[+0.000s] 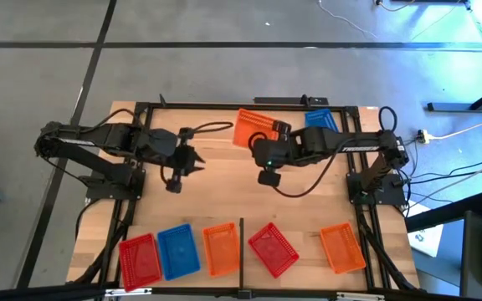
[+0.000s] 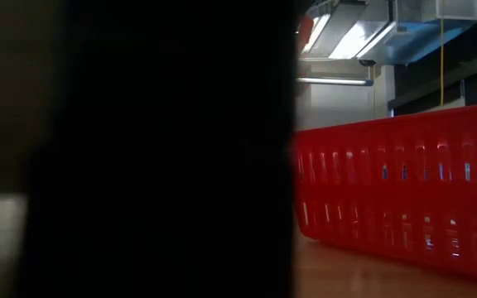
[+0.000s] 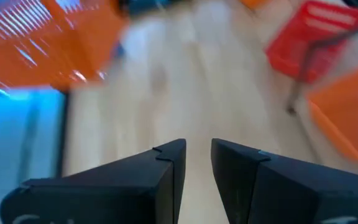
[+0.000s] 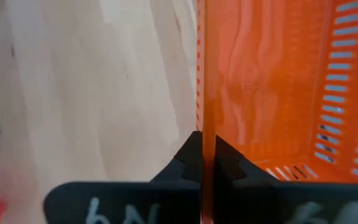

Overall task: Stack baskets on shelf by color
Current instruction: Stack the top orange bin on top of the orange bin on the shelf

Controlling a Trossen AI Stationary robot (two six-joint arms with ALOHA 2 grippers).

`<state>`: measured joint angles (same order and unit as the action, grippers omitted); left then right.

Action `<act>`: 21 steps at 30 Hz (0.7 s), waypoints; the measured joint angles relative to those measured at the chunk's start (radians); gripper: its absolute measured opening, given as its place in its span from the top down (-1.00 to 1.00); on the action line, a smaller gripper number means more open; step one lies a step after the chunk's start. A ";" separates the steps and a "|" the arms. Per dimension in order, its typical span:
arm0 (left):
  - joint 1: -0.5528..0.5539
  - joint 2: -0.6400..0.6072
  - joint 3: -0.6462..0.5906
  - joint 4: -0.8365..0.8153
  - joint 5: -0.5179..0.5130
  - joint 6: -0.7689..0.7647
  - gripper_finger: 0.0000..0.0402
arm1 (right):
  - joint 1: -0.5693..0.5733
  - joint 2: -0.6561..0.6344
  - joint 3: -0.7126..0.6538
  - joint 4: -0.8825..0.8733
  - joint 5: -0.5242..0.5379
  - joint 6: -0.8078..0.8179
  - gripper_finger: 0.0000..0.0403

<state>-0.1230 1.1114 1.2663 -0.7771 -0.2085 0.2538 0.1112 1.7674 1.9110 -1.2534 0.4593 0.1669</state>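
Right claw (image 4: 202,163) pinches one orange basket (image 4: 278,81) wall; we risk it swinging loose. Left claw (image 3: 197,165) moves, released.

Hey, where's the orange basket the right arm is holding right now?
In the high view the orange basket is at the table's far edge, just left of a blue basket, with the right gripper shut on its wall.
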 joint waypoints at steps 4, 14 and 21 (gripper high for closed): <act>0.000 0.002 0.000 0.157 -0.089 0.136 0.66 | -0.001 0.002 0.000 -0.004 0.008 -0.104 1.00; 0.042 0.061 -0.001 0.398 -0.118 0.334 0.66 | 0.003 0.002 0.000 -0.006 0.058 -0.232 1.00; 0.043 0.086 0.001 0.427 -0.155 0.275 0.66 | 0.005 0.001 0.000 0.004 0.043 -0.201 1.00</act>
<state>-0.0804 1.1971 1.2671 -0.3498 -0.3636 0.5286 0.1160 1.7687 1.9110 -1.2491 0.5022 -0.0344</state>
